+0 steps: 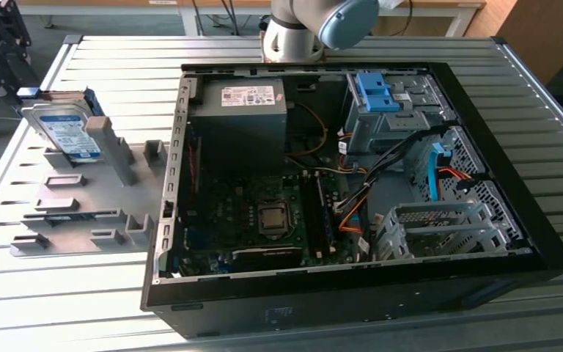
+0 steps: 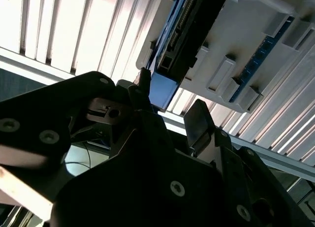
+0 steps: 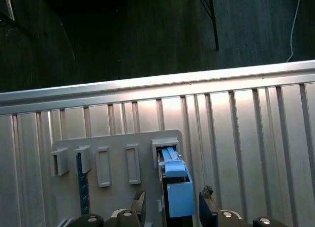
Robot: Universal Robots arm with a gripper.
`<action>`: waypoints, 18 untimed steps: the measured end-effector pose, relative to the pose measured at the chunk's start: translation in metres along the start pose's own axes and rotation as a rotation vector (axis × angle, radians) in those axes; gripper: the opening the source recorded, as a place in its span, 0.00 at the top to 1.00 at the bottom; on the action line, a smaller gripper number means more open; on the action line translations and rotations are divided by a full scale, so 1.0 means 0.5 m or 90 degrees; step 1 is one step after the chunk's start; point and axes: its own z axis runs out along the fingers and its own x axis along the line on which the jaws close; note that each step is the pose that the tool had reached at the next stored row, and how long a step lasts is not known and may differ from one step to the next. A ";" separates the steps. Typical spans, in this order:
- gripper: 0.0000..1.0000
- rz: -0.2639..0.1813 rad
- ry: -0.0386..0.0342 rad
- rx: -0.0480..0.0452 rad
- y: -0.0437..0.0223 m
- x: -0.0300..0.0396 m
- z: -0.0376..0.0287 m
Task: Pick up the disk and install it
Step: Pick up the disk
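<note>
The disk (image 1: 64, 133), a flat silver rectangular hard drive clipped in a bright blue plastic carrier frame, stands on edge and leans a little in an end slot of the grey slotted plastic rack (image 1: 91, 202). The rack lies on the ribbed metal tabletop (image 1: 56, 301), and the open black computer case (image 1: 360, 301) is just beside the rack, on the exterior view's right of it. In the first wrist view the jaws are open above the rack. They straddle the disk's blue end (image 3: 176, 190), one on each flat side, with a gap showing on both sides, and nothing is gripped yet. To grasp well, the jaws should probably be centred so both sides meet the disk together. An off-centre close would likely push the leaning disk against the rack's slot wall. Keeping them square to the flat faces, and deep enough to catch more than the plastic tip, should give a firmer hold.
</note>
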 end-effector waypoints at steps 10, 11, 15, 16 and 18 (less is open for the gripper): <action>0.45 -0.002 -0.0003 -0.0002 0.000 0.001 0.015; 0.45 -0.002 -0.0005 -0.0002 0.000 0.001 0.016; 0.45 -0.004 -0.0007 -0.0001 0.000 0.000 0.020; 0.45 -0.007 -0.0007 -0.0003 0.000 0.000 0.022; 0.45 -0.016 -0.0019 -0.0007 0.000 0.000 0.025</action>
